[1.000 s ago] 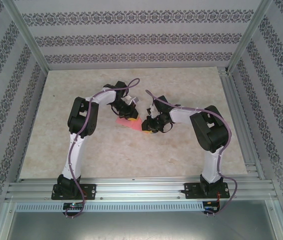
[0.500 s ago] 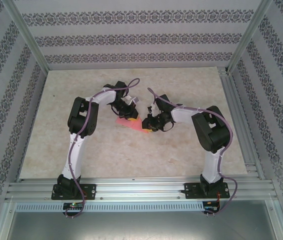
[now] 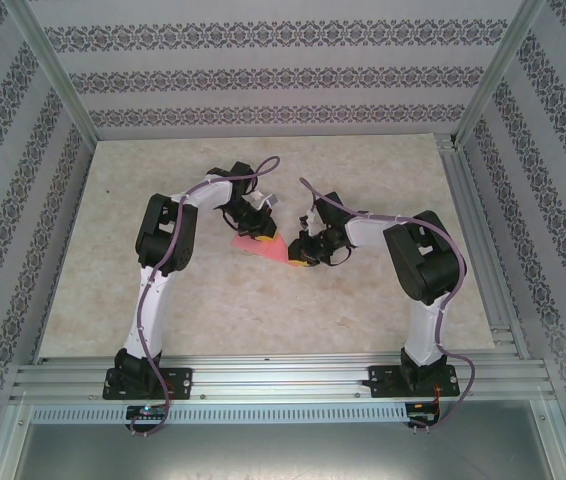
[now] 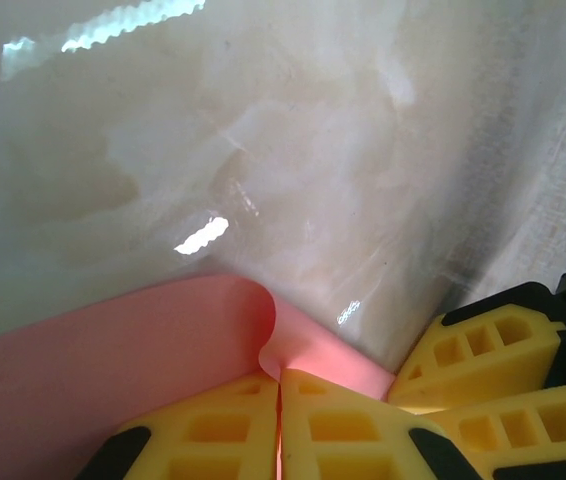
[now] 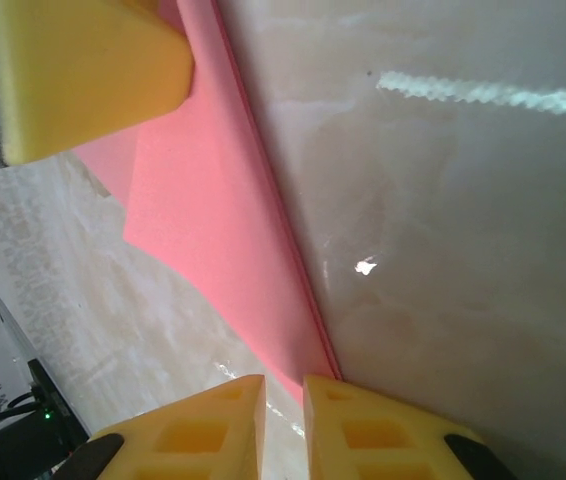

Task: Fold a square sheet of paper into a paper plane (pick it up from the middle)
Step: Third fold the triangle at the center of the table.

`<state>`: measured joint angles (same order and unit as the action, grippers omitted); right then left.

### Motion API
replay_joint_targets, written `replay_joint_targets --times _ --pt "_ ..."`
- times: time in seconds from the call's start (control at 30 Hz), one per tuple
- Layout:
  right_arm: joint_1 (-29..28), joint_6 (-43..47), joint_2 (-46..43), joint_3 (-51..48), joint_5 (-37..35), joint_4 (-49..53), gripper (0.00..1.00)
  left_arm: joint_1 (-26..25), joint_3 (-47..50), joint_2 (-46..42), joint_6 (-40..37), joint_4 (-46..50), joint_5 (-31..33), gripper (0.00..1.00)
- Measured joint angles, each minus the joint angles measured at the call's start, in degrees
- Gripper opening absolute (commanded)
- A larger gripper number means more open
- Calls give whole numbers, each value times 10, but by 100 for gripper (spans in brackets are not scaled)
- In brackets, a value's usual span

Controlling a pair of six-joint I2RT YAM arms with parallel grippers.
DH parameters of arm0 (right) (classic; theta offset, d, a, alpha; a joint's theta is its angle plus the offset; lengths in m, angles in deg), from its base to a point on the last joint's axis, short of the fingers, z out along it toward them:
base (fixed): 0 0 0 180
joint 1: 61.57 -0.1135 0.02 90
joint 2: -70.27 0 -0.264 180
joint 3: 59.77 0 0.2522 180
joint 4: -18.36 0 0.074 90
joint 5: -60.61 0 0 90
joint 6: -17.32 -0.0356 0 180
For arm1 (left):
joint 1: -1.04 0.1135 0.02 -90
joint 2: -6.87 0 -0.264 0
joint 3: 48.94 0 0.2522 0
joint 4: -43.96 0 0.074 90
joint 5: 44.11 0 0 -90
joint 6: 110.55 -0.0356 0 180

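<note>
Top external: both arms are reaching in toward the middle of the counter. The left pincer and right pincer are sitting close together. The pink sheet of paper is lying low on the counter between them, partly under the left pincer. From this height I cannot tell how either pincer's jaws stand.

Left wrist: the left pincer is showing its two yellow fingers pressed together, with a thin pink line running down the seam. It is clamping on the sheet of paper. The sheet is spreading out to the left and curling up in a small lip just ahead of the fingertips. At lower right, the right pincer's yellow fingers are lying one above the other, just beside the sheet's edge.

Right wrist: the right pincer is showing a narrow gap between its fingers, with nothing seen inside it. The sheet of paper is running as a folded strip from upper left down to a point that is ending right at these fingertips. I cannot tell whether it is touching them. A yellow finger of the left pincer is sitting over the sheet's far end.
</note>
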<state>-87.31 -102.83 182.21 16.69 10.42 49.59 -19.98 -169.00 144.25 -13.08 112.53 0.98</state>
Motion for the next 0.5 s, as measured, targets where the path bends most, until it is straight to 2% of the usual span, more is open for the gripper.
replay_joint_targets --times 0.27,0.5 --pt "0 -6 9 79 20 -9 18 0 0 0 0 0 0 10" --pt "8 -14 70 84 23 -21 17 0 0 0 0 0 0 10"
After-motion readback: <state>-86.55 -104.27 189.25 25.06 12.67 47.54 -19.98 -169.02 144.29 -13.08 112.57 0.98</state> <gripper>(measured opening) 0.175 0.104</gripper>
